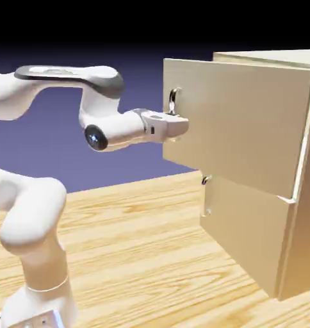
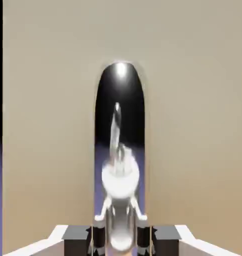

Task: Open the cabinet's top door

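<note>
- Cabinet (image 1: 298, 211): at 3 o'clock in the exterior view; rigid, probably too heavy to shift.
- Top door (image 1: 247, 122): already swung partly out; stiff panel, likely turns easily on its hinge.
- Handle (image 2: 120, 150): slim, polished, probably slippery; the only hold.
- Gripper (image 1: 177, 122): pinching the handle.

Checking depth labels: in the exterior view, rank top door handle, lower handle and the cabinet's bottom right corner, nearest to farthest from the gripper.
1. Top door handle: at the gripper, whose jaws are shut on it.
2. Lower handle: below the gripper, slightly to the right, on the lower panel.
3. Cabinet bottom right corner: farthest, low on the right.
</note>
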Available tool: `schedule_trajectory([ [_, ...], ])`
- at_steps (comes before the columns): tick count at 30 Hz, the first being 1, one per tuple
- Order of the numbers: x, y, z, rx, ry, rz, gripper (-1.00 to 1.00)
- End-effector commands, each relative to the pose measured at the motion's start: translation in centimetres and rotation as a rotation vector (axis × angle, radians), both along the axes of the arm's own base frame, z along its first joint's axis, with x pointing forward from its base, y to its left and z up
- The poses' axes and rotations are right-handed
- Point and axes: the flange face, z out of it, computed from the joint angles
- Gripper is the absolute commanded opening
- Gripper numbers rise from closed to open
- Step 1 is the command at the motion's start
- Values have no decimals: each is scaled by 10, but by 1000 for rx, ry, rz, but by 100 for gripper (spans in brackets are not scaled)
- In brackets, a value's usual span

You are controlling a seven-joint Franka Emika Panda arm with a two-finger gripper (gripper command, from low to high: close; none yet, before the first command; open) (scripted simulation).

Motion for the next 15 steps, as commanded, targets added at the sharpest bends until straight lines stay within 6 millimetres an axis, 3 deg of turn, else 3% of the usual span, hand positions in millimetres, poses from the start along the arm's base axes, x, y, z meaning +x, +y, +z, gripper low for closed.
schedule_trajectory([
  [1,-5,-6,0,0,0,19,-100],
  [15,-58,-89,0,0,0,265,-100],
])
